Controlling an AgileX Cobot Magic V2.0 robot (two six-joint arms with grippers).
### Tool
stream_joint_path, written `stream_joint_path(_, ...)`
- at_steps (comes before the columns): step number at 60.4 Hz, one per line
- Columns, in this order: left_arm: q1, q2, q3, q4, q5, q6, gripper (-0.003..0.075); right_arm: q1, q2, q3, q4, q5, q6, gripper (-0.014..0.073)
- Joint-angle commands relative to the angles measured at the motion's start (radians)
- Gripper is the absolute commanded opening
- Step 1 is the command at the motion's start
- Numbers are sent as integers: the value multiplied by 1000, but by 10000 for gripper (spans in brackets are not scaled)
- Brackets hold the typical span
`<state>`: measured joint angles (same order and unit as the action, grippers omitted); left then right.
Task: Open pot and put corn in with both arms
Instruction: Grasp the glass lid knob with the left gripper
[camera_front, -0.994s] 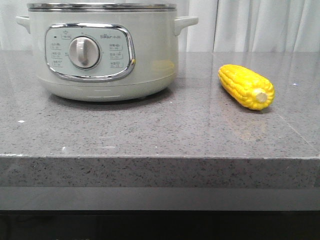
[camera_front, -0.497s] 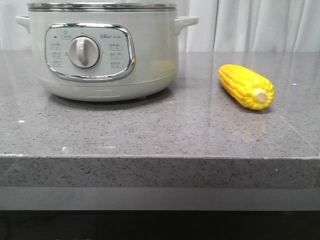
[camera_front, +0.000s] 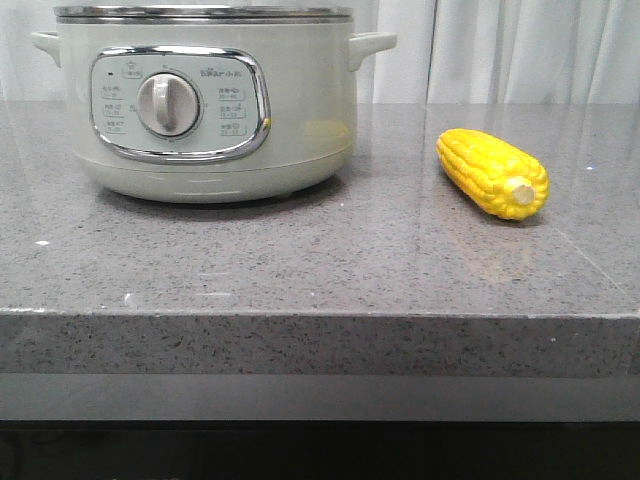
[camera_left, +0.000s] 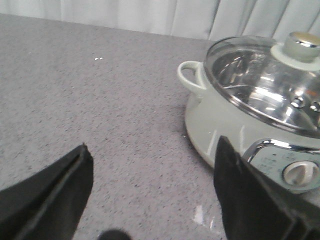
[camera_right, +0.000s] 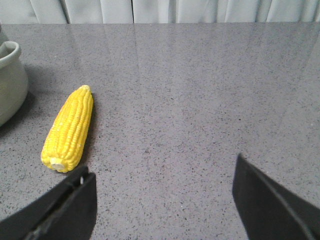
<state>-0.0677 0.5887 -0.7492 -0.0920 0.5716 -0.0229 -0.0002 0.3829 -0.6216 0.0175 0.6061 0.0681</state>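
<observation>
Nothing in the front view differs from the pictures of a second and half a second ago: the pot (camera_front: 205, 105) stands in the upper left of the frame on the grey speckled table (camera_front: 320, 260), its dial and chrome-framed panel facing the camera, and the corn (camera_front: 492, 173) lies at the right of the frame, well apart from the pot, pale stub end toward the camera. Neither has shifted, and no arm shows in that view.

In the left wrist view the pot (camera_left: 260, 115) fills the right side of the frame with its glass lid (camera_left: 260, 85) still on, the lid's knob (camera_left: 301, 45) at the upper right corner. The left hand (camera_left: 152, 185) is spread wide, its dark fingers (camera_left: 55, 195) at the lower corners with bare table between them, gripping nothing.

In the right wrist view the corn (camera_right: 68, 129) lies at the left of the frame, beside a sliver of the pot (camera_right: 11, 80) at the left edge. The right hand (camera_right: 162, 197) is likewise spread, empty, its fingers (camera_right: 270, 200) at the lower corners, the corn just above the left one.
</observation>
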Motion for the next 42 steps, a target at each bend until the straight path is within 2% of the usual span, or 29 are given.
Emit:
stream_joint_path(1, -48, 46, -40, -49, -159, 30, 512, -4, 15, -30, -10, -71, -5, 593)
stream_joint_path(25, -322, 376, -203, -43, -416, 49, 512, -4, 15, -30, -10, -71, -5, 593)
stream_joint_path(33, -376, 511, -287, -41, -483, 49, 512, -4, 15, -30, -10, -71, -5, 593)
stream_joint_path(42, -401, 659, -414, -41, -497, 49, 512, -4, 15, -30, -10, -71, -5, 593)
